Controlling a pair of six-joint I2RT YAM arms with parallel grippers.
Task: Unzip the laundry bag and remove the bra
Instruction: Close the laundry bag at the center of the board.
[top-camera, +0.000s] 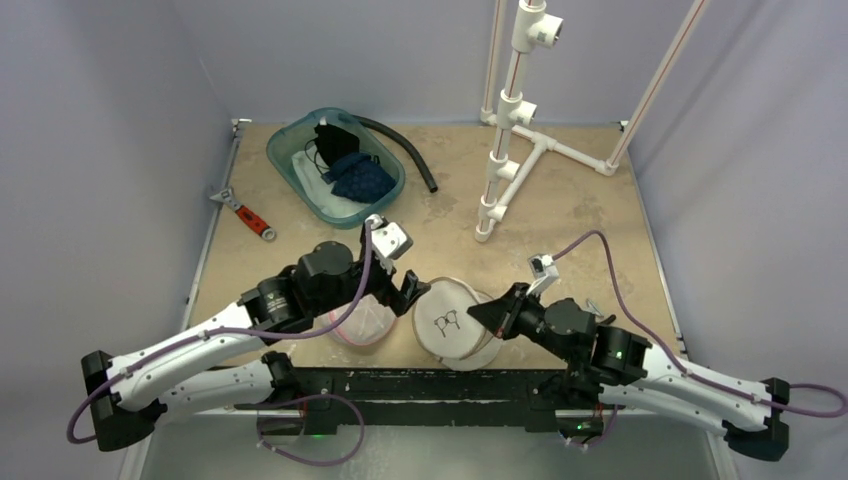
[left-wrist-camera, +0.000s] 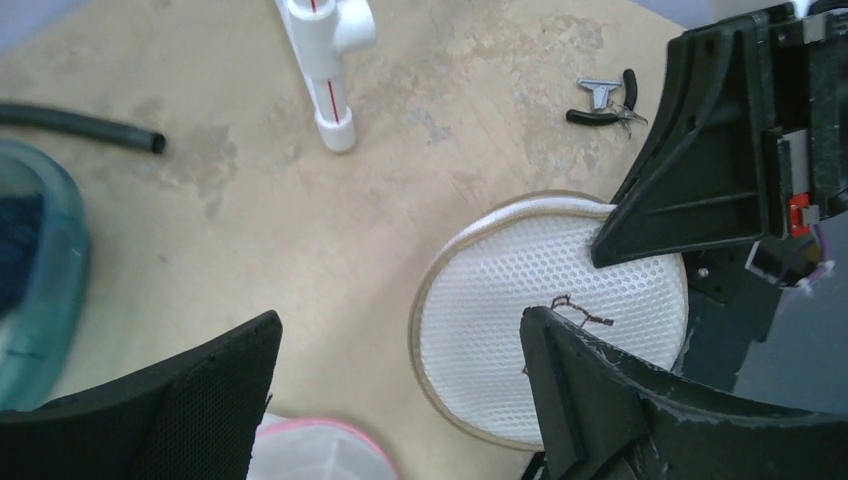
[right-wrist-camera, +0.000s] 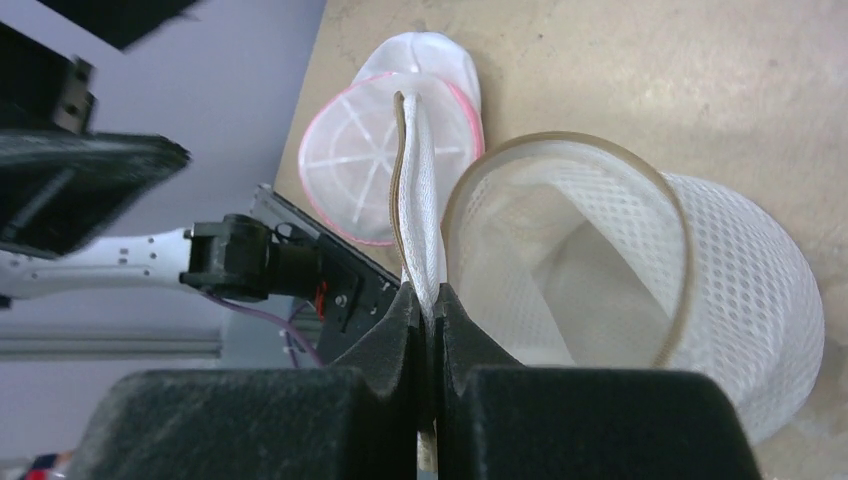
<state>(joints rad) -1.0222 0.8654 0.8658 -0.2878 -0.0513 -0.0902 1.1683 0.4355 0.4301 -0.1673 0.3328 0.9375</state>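
Now the white-mesh laundry bag (right-wrist-camera: 745, 300) gapes; right tool (right-wrist-camera: 429, 305) pinches its flap (right-wrist-camera: 418, 190), left tool (left-wrist-camera: 400, 320) wide, empty.

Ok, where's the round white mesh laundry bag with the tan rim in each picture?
Top external: white mesh laundry bag at bottom middle.
Left wrist: bag right of centre.
Right wrist: bag fills the right side.
Shared landmark: pink-rimmed white mesh disc beside it.

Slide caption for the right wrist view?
Right tool pinches the edge-on lid flap of the white mesh laundry bag, whose mouth stands open.
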